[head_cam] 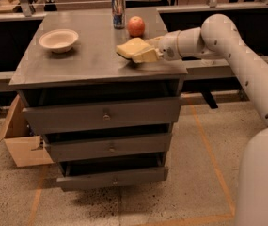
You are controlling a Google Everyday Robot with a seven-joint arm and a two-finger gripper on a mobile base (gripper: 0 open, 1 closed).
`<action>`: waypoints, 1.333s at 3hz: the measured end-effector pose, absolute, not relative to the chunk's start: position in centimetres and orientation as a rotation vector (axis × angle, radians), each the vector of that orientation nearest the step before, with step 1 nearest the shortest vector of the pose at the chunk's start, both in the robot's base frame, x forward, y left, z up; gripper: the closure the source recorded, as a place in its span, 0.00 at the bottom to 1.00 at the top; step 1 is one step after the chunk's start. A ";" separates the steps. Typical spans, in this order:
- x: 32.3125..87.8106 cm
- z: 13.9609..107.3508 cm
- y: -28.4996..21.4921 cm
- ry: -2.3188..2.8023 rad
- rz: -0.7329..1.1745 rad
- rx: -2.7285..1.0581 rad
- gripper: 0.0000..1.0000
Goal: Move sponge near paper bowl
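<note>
The pale yellow sponge is at the right middle of the grey cabinet top, held just above the surface. My gripper reaches in from the right and is shut on the sponge, with a tan finger showing under its right side. The off-white paper bowl sits at the back left of the top, well to the left of the sponge and apart from it.
A red apple and an upright drink can stand at the back of the top, just behind the sponge. The cabinet has three drawers, the lower ones slightly open. A cardboard box sits on the floor at left.
</note>
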State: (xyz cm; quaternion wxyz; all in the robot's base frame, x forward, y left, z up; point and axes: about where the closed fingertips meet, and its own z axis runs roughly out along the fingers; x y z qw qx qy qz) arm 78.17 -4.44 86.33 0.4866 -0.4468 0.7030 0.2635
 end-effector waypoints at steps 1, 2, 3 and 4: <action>78.2 88.8 -0.3 1.641 0.687 -1.126 1.00; 78.4 88.5 4.0 1.625 0.703 -1.218 1.00; 78.7 87.4 7.9 1.613 0.699 -1.297 1.00; 79.6 86.9 10.9 1.604 0.678 -1.335 1.00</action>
